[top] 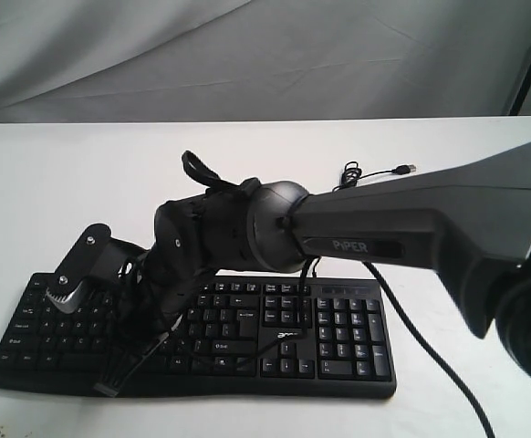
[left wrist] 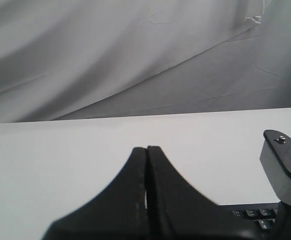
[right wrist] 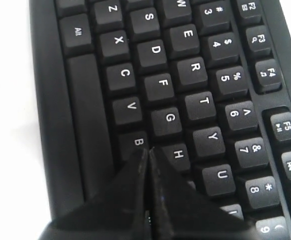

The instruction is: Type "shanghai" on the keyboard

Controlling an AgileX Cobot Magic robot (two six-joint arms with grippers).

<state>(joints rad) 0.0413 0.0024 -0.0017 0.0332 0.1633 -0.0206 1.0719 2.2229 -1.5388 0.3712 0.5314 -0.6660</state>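
The black keyboard (top: 329, 338) lies on the white table near its front edge, with a white logo above the arrow keys. My right arm (top: 411, 228) reaches across it from the right, and its wrist (top: 183, 255) hangs over the letter keys. In the right wrist view my right gripper (right wrist: 148, 150) is shut and empty, its tip between the B key (right wrist: 137, 141) and the H key (right wrist: 178, 154) of the keyboard (right wrist: 185, 40); contact with a key cannot be told. My left gripper (left wrist: 146, 148) is shut and empty, with a corner of the keyboard (left wrist: 255, 214) beside it.
The keyboard's thin cable ends in a loose USB plug (top: 407, 169) on the table behind it. A black cable (top: 430, 356) trails past the number pad. A grey cloth backdrop (top: 247, 55) closes the far side. A black bracket with screws (left wrist: 285, 165) stands close to the left gripper.
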